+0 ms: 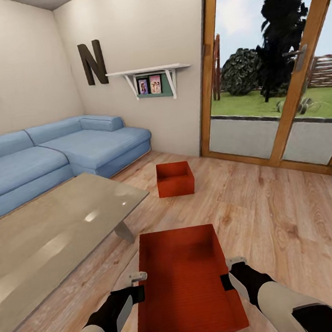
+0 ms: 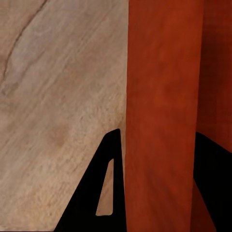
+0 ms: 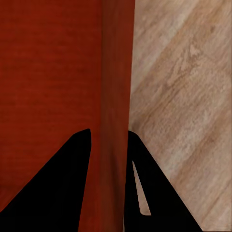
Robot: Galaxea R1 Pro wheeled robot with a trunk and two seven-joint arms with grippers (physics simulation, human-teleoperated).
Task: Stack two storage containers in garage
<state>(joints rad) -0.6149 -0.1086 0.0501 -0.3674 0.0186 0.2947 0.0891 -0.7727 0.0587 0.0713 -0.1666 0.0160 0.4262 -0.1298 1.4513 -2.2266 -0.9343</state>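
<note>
You are in the living room, and you have the near storage container (image 1: 186, 281) held between both arms, in front of your trunk over the wood-plank floor (image 1: 273, 211); whether its base rests on the planks or is lifted clear of them you cannot tell from the head view. Your left gripper (image 1: 140, 291) has its jaws clamped over the container's left wall, and the left wrist view shows that wall (image 2: 162, 116) running between the two dark fingers (image 2: 104, 193), one inside the bin and one outside. Your right gripper (image 1: 228, 281) grips the opposite wall the same way, its fingers (image 3: 63, 188) straddling the red rim (image 3: 113, 96) with the plank floor (image 3: 188, 96) beyond. The second storage container (image 1: 175, 179) sits on the floor further ahead, well apart from the one you hold, near the corner of the blue sofa (image 1: 57, 154) and just past the far corner of the glass-topped coffee table (image 1: 50, 234). On the wall behind hang a dark letter "N" (image 1: 93, 62) and a white shelf (image 1: 148, 71), and wood-framed glass doors (image 1: 274, 73) stand to your right, looking onto grass.
</note>
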